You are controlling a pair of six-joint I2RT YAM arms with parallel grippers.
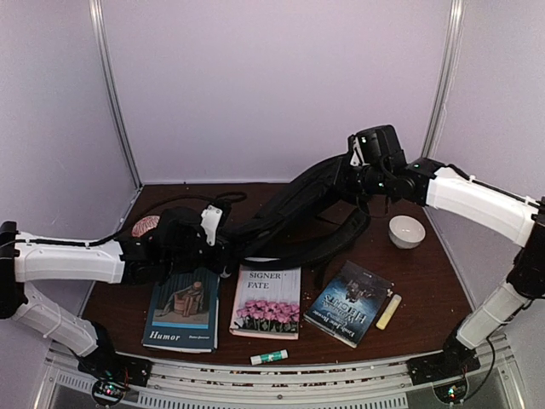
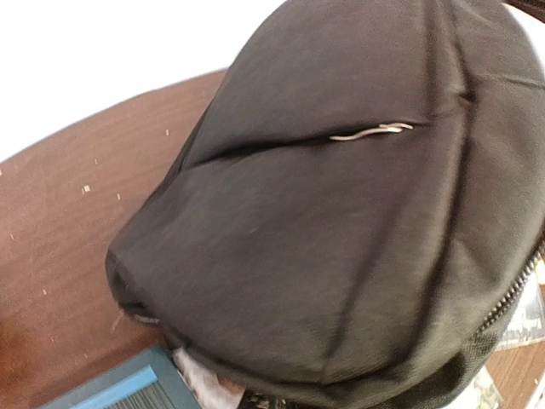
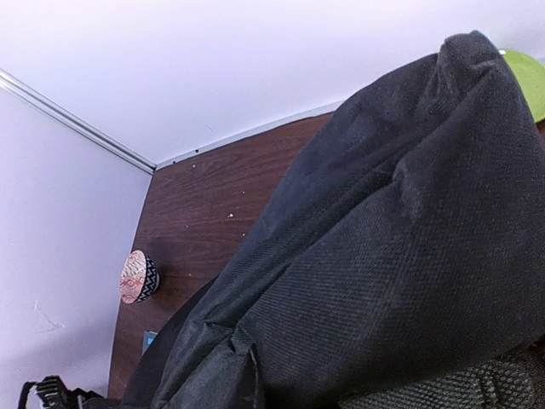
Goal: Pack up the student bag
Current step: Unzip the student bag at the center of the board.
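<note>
The student bag (image 1: 289, 213), black soft fabric, hangs stretched between my two arms above the brown table (image 1: 443, 281). Its right end is raised. My left gripper (image 1: 223, 247) is at the bag's lower left end and my right gripper (image 1: 347, 177) is at its raised upper end; both look shut on the fabric. In the left wrist view the student bag (image 2: 341, 230) fills the frame, showing a silver zipper pull (image 2: 375, 131), and hides my fingers. The right wrist view is likewise covered by the student bag (image 3: 383, 256), so those fingers are hidden too.
Three books lie near the front: a teal "Humor" book (image 1: 181, 308), a white one with pink flowers (image 1: 266, 300) and a dark one (image 1: 348, 302). Also there: a glue stick (image 1: 269, 357), a pale yellow stick (image 1: 388, 311), a white bowl (image 1: 406, 231), a patterned bowl (image 1: 146, 226).
</note>
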